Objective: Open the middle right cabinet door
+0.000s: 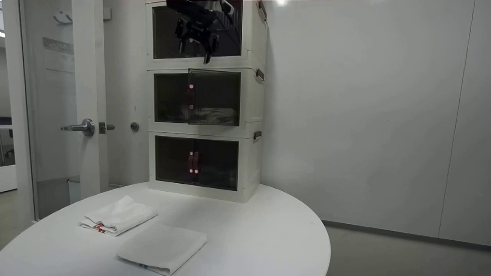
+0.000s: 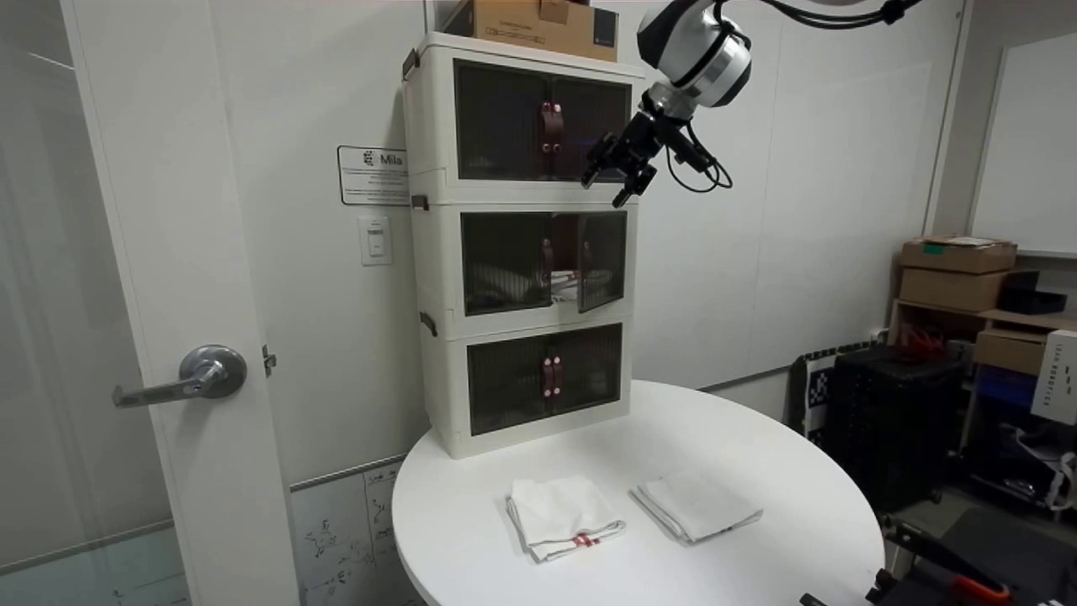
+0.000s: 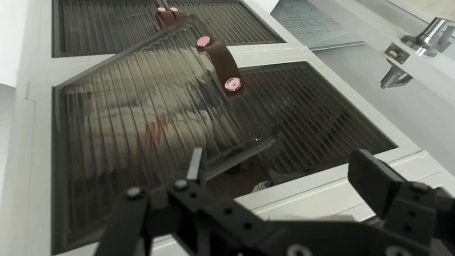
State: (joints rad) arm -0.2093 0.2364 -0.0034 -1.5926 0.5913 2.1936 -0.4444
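Note:
The middle right cabinet door [image 1: 220, 92] stands partly open, swung outward at its free edge. This also shows in an exterior view [image 2: 607, 252], with a gap beside the shut left half [image 2: 503, 252]. In the wrist view the door [image 3: 142, 106] is a smoky ribbed panel with a brown strap handle [image 3: 224, 62]. My gripper [image 1: 194, 53] is open and empty, above the middle tier and in front of the cabinet. It shows as well in an exterior view [image 2: 603, 192]. In the wrist view its jaws [image 3: 277, 163] are spread near the door's upper edge; contact cannot be told.
Folded white cloths [image 2: 564, 284] lie inside the middle tier. Two folded cloths [image 1: 119, 215] [image 1: 163, 247] lie on the round white table [image 1: 268, 237]. The top [image 2: 501, 118] and bottom [image 2: 509, 383] tier doors are shut. A cardboard box [image 2: 538, 27] sits on the cabinet.

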